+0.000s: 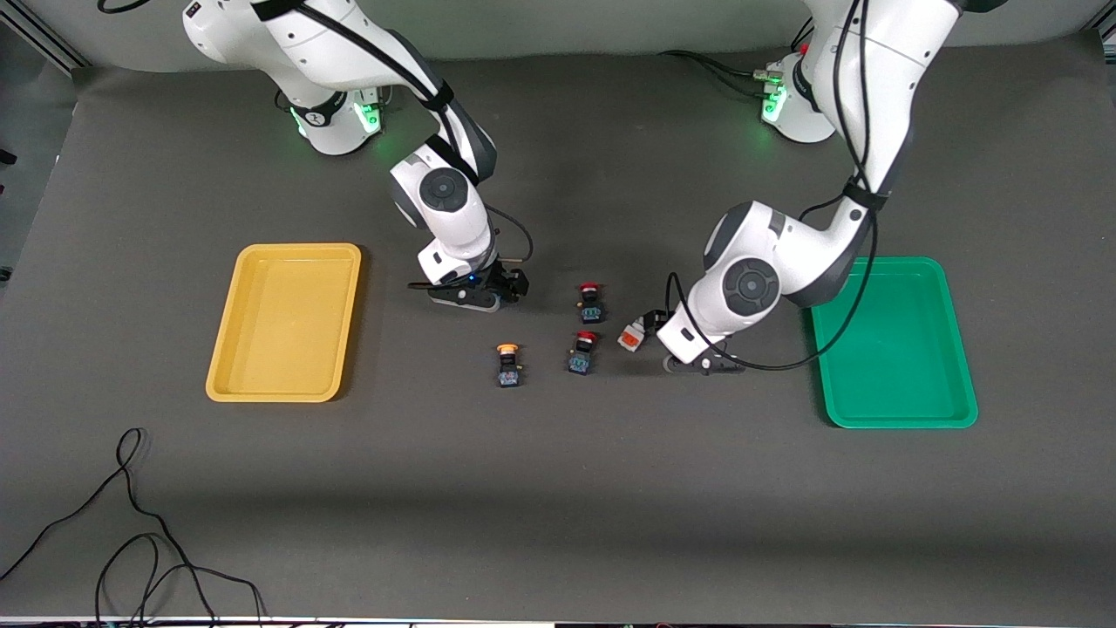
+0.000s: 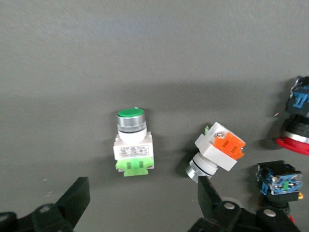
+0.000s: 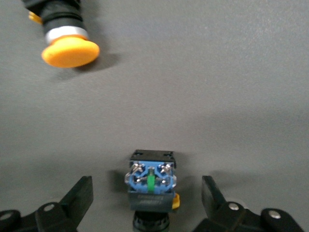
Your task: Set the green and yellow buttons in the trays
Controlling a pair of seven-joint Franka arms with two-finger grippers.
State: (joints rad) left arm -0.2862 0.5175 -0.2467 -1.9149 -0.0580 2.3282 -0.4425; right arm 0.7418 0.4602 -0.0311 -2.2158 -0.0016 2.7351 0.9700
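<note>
My right gripper (image 1: 475, 298) is low over the table beside the yellow tray (image 1: 283, 321). It is open (image 3: 147, 198) around a black-blue switch (image 3: 150, 186) with a small yellow tab showing; the fingers do not touch it. A yellow-capped button (image 3: 67, 48) lies on the table (image 1: 508, 365). My left gripper (image 1: 702, 365) is low beside the green tray (image 1: 898, 344) and is open (image 2: 142, 203). A green-capped white button (image 2: 131, 140) lies just ahead of its fingers, hidden in the front view. A white button with an orange-red face (image 2: 217, 152) lies by one fingertip (image 1: 632, 336).
Two red-capped black-blue switches (image 1: 590, 301) (image 1: 582, 351) lie between the two grippers; they also show at the edge of the left wrist view (image 2: 297, 121) (image 2: 280, 181). Loose black cables (image 1: 131, 523) lie on the table nearest the front camera, at the right arm's end.
</note>
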